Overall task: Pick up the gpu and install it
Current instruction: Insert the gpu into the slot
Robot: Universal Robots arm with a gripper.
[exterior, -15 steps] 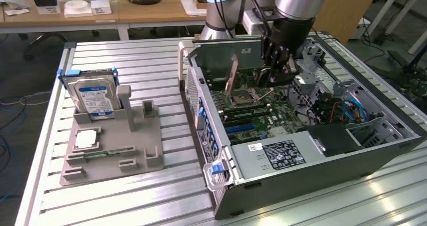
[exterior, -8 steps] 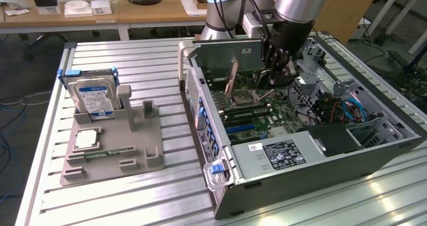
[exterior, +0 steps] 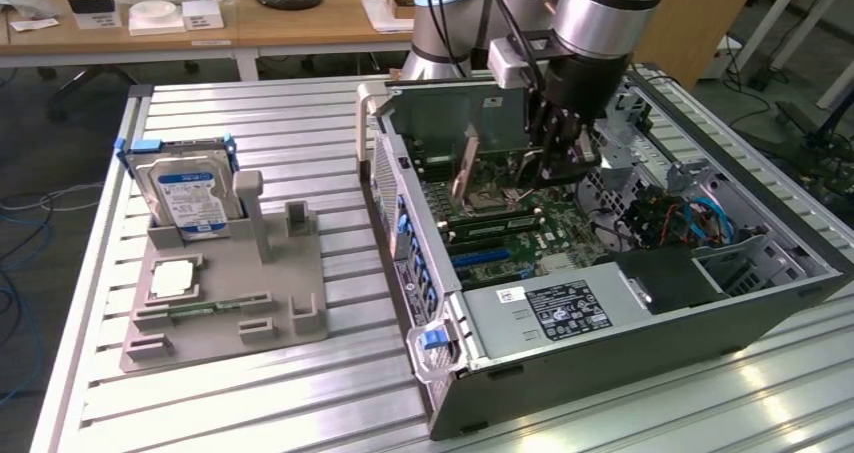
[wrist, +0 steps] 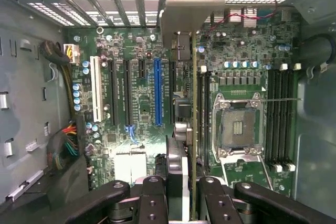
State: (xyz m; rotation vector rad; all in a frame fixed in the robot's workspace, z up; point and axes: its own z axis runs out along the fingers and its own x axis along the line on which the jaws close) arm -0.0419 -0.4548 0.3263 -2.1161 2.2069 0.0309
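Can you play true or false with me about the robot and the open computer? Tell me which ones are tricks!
1. The gripper holds the gpu on its edge over the motherboard. True.
2. The computer case is closed. False: its side is open.
3. The hard drive stands in the grey holder. True.
4. The gpu lies flat on the table. False: it is inside the case, in the gripper.

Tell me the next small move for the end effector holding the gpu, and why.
Probably ease straight down toward the motherboard. The end effector grips the gpu edge-on inside the computer case, the card standing upright over the board between the blue slot and the CPU socket. Whether its edge has met a slot cannot be told.
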